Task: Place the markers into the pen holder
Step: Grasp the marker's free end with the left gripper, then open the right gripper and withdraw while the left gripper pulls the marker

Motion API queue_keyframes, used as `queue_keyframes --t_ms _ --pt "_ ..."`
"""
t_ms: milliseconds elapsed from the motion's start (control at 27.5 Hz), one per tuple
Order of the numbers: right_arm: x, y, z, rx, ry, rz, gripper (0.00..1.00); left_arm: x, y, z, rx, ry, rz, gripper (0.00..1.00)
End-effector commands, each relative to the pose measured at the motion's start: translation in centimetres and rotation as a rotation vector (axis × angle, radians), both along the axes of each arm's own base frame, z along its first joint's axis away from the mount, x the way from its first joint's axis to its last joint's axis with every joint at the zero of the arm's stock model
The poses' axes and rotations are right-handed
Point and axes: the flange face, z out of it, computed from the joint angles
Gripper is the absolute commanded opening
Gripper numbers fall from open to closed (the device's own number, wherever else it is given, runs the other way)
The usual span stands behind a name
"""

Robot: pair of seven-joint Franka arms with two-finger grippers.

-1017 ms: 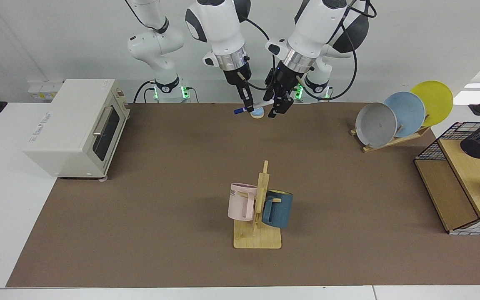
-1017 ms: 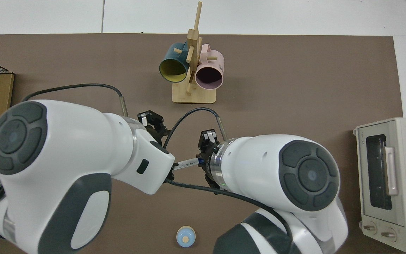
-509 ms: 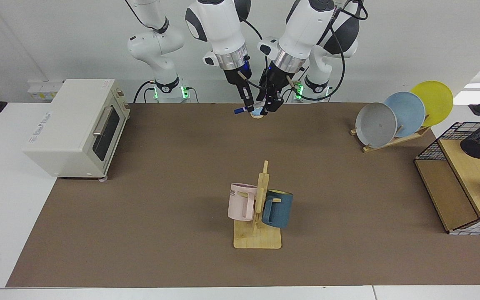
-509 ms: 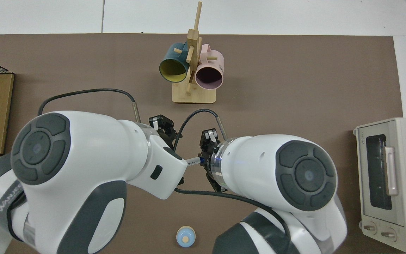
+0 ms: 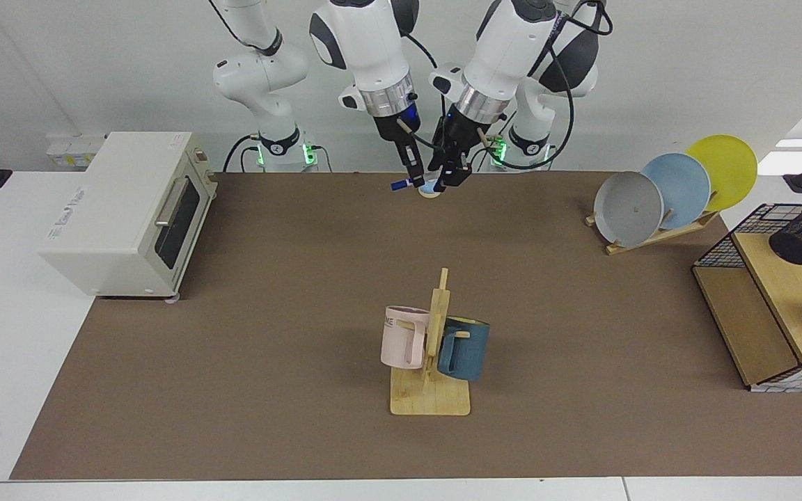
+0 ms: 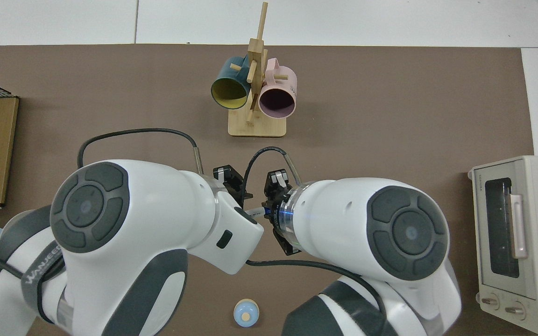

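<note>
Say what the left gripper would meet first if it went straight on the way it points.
Probably the marker, held by the right gripper; the left gripper slants down at its free end. Depth is unclear.

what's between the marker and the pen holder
In the facing view, the left gripper is right beside the marker held by the right gripper; beyond it come bare mat and the plate rack before the pen holder.

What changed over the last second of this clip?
The left tool swung in toward the right tool and now sits at the free end of the marker; whether it has gripped it cannot be told. The right tool kept its hold on the marker, barely moving. The holder, mugs and plates stayed put.
</note>
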Motion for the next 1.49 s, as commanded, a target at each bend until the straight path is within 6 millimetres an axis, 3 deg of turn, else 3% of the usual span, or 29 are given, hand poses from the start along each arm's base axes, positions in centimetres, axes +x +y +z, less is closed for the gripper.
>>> queue_keyframes --t_ms 0,109,509,545,618,690,763,1017,1126,1453 --pt "0.4 0.1 0.4 -0.003 -0.017 -0.010 0.00 -1.0 0.3 0.0 -0.009 -0.002 0.011 0.21" --pt "0.5 0.1 0.4 0.002 -0.022 -0.012 0.00 -0.9 0.4 -0.1 -0.009 -0.001 0.011 0.00" --pt "0.6 0.0 0.5 0.004 -0.027 -0.013 0.00 -0.6 0.7 0.0 -0.011 0.011 0.060 0.00" --pt "0.6 0.0 0.5 0.004 -0.027 -0.013 0.07 -0.6 0.6 0.0 -0.011 0.013 0.067 0.00" --pt "0.7 -0.1 0.5 0.004 -0.027 -0.014 0.36 -0.6 0.5 0.1 -0.012 0.015 0.072 0.00" --pt "0.7 -0.2 0.5 0.004 -0.027 -0.014 0.57 -0.5 0.5 0.1 -0.013 0.016 0.077 0.00" --pt "0.8 -0.4 0.5 0.002 -0.027 -0.017 1.00 -0.4 0.6 0.2 -0.014 0.018 0.085 0.00" --pt "0.5 -1.6 0.5 -0.035 -0.016 0.082 1.00 0.2 1.4 0.5 -0.013 0.014 0.116 0.00" --pt "0.9 -3.0 0.5 -0.055 -0.014 0.147 1.00 0.6 2.1 0.7 -0.007 0.010 0.141 0.00" --pt "1.6 -7.3 0.1 -0.132 -0.004 0.475 1.00 2.4 6.6 0.8 0.073 0.007 0.196 0.00"
